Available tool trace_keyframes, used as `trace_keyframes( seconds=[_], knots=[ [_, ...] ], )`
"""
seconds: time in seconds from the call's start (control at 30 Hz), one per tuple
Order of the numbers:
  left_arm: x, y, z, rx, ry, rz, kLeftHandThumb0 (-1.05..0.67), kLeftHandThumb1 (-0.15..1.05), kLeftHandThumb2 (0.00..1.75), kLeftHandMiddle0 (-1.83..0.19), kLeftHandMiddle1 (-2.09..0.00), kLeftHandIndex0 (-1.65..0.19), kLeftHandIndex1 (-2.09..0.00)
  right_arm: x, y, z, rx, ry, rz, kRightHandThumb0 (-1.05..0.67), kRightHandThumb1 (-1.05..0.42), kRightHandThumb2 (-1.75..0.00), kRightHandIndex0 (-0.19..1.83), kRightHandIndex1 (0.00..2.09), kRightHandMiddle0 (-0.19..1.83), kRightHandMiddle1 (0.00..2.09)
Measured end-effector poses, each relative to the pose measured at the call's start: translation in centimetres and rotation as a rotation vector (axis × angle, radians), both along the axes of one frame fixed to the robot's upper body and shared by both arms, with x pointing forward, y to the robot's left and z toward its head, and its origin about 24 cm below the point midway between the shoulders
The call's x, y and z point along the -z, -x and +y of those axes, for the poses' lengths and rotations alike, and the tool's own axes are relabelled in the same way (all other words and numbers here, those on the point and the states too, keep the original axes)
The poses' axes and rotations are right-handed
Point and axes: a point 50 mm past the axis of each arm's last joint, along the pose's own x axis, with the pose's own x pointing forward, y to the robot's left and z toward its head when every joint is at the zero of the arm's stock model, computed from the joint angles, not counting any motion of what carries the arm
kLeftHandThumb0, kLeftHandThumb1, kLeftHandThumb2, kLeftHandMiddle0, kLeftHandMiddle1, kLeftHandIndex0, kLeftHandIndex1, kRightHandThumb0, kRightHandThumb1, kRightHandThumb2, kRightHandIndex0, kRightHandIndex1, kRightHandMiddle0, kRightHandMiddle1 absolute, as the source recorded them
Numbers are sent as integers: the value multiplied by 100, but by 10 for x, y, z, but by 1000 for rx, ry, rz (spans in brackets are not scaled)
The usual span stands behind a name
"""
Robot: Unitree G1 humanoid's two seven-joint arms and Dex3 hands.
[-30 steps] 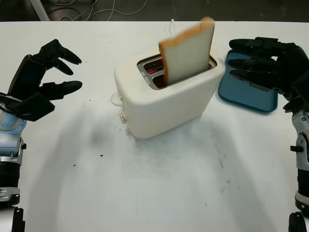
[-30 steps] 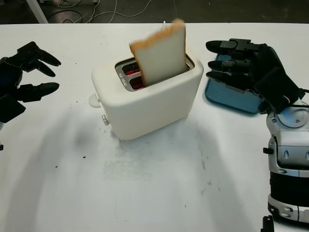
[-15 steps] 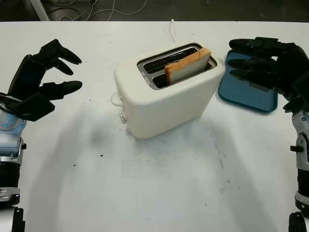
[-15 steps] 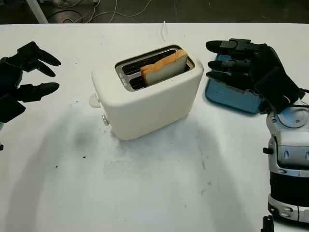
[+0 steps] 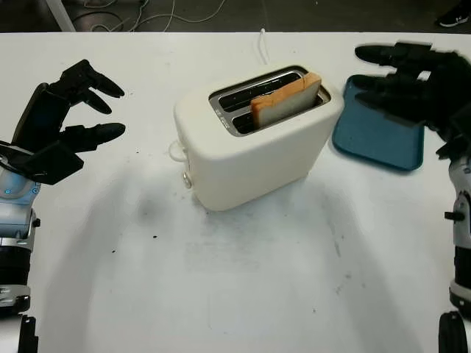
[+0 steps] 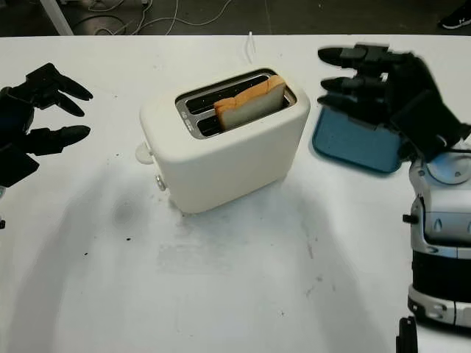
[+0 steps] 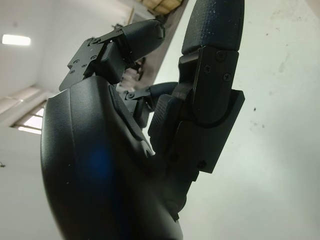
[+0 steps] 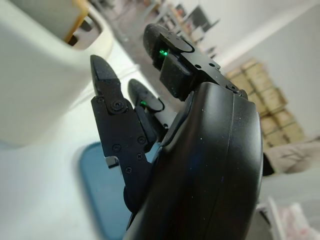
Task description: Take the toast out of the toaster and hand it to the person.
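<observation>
Now the toast sits low in the cream toaster's slot. Right hand, wide and empty, hovers beside it above a blue tray; left hand waits empty opposite.

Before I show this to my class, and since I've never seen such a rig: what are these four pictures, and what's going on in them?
It is a humanoid robot with two arms, each ending in a black three-finger robot hand. Two pictures come from a stereo camera on its head, looking down at a white table. The other two come from cameras at its wrists, so each shows that arm's own hand up close.

On the table stands a cream toaster with a slice of toast sitting in its nearer slot. Beside it on the robot's right lies a blue tray.

The left robot hand hovers open to the left of the toaster. The right robot hand is open above the tray, fingers pointing toward the toaster. Neither holds anything yet.
</observation>
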Motion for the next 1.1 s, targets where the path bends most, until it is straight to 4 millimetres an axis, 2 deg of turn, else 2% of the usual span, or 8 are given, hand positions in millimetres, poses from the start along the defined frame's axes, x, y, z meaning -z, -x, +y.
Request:
trace_keyframes(
  seconds=[0.2, 0.43, 0.57, 0.9, 1.1],
  knots=[
    [1, 0, -1, 2, 4, 1, -105, 92, 27, -41, -141, -28, -132, -41, -3, 14, -16, 49, -147, -22, -70, 0, 93, 6, 85, 2],
    [2, 0, -1, 2, 5, 4, -105, 92, 27, -41, -140, -29, -131, -67, -6, 42, -89, 211, -268, -28, -64, 0, 93, 7, 87, 2],
    [3, 0, -1, 1, 6, 5, -105, 92, 27, -41, -140, -28, -131, -69, -12, 59, -160, 320, -290, -23, -62, 0, 93, 7, 88, 3],
    [3, 1, 0, 0, 6, 6, -105, 92, 27, -41, -139, -29, -129, -51, -26, 84, -196, 635, -281, -54, -62, -1, 98, 11, 85, 0],
    [2, 1, -1, 1, 7, 5, -105, 92, 26, -42, -139, -30, -130, -55, -27, 89, -210, 810, -241, -76, -70, -2, 83, 5, 77, 0]
  ],
)
